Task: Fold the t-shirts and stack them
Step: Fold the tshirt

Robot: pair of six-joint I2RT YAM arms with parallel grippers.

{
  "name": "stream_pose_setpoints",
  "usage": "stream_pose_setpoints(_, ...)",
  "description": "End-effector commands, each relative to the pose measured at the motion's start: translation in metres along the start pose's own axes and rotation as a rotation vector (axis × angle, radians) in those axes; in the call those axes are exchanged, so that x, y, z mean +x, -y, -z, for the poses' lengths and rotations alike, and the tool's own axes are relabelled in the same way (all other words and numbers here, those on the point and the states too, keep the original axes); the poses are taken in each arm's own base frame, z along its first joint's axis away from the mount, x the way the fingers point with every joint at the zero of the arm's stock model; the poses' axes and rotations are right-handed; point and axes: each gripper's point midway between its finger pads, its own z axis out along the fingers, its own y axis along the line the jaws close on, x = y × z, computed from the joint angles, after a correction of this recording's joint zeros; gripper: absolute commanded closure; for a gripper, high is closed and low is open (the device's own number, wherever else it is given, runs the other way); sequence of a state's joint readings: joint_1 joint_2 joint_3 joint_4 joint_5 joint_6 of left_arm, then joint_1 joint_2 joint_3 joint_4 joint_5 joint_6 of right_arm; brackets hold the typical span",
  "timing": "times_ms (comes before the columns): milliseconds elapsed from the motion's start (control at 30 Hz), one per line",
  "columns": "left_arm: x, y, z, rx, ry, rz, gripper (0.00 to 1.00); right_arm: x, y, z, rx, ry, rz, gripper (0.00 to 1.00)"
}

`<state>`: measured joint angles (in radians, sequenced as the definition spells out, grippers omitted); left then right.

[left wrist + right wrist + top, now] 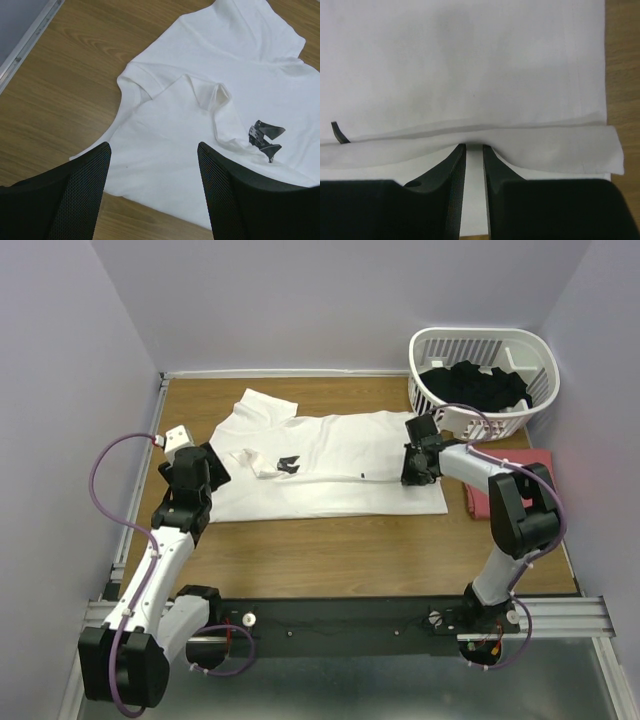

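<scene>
White t-shirt (330, 455): folded edge pinched in the right pincer (473, 148); left pincer (152, 147) spread, cloth beneath and ahead.

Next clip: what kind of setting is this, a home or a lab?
Probably a lab test cell, not a home: plain walls box in a wooden table with a metal mounting rail along its near edge. The white t-shirt and laundry basket look like staged props.

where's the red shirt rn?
Top view: the red shirt lies flat at the table's right side, just in front of the basket and right of the white shirt, partly hidden by the right arm.
</scene>
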<state>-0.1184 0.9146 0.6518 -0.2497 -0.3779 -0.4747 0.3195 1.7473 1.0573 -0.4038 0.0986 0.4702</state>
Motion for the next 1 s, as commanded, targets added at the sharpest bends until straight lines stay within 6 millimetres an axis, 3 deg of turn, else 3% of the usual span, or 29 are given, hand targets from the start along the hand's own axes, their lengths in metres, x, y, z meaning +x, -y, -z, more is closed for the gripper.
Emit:
stream_pose_setpoints(0,-0.001,0.004,0.001,0.021,0.019,-0.009,0.22,-0.026,0.003,-0.009,0.065,0.063,0.033,0.73)
stream_pose_setpoints(167,0.004,0.006,-0.001,0.025,0.002,-0.019,0.22,-0.063,-0.001,-0.013,0.104,0.137,0.077,0.73)
stream_pose_setpoints(233,0.006,0.007,-0.003,0.031,-0.004,-0.022,0.22,-0.068,0.001,-0.022,0.128,0.135,0.089,0.73)
stream_pose_setpoints(333,0.01,0.012,-0.005,0.051,-0.026,-0.03,0.22,-0.086,-0.017,-0.013,0.055,0.165,0.093,0.72)
stream_pose_setpoints(433,0.017,0.013,-0.009,0.052,-0.05,-0.038,0.22,-0.093,-0.053,0.009,-0.128,0.172,0.109,0.67)
stream_pose_setpoints(533,0.02,0.019,-0.016,0.065,-0.072,-0.042,0.22,-0.092,-0.105,0.043,-0.372,0.19,0.183,0.57)
stream_pose_setpoints(567,0.025,0.02,-0.021,0.063,-0.096,-0.049,0.22,-0.081,-0.129,0.055,-0.462,0.182,0.257,0.52)
stream_pose_setpoints(633,0.028,0.028,-0.026,0.085,-0.122,-0.042,0.22,-0.077,-0.158,0.068,-0.535,0.2,0.345,0.48)
stream_pose_setpoints(667,0.036,0.029,-0.031,0.082,-0.152,-0.037,0.22,-0.062,-0.182,0.071,-0.589,0.188,0.436,0.44)
stream_pose_setpoints(733,0.041,0.034,-0.036,0.088,-0.179,-0.027,0.22,-0.059,-0.21,0.08,-0.645,0.204,0.512,0.4)
stream_pose_setpoints(767,0.051,0.033,-0.041,0.079,-0.216,-0.029,0.22,-0.04,-0.228,0.073,-0.685,0.168,0.57,0.39)
stream_pose_setpoints(833,0.06,0.033,-0.044,0.065,-0.257,-0.021,0.25,-0.041,-0.253,0.081,-0.733,0.188,0.612,0.39)
stream_pose_setpoints(867,0.069,0.031,-0.047,0.05,-0.287,-0.022,0.26,-0.03,-0.267,0.08,-0.755,0.175,0.641,0.39)
stream_pose_setpoints(967,0.088,0.021,-0.05,0.0,-0.339,-0.025,0.31,-0.015,-0.293,0.065,-0.794,0.14,0.681,0.4)
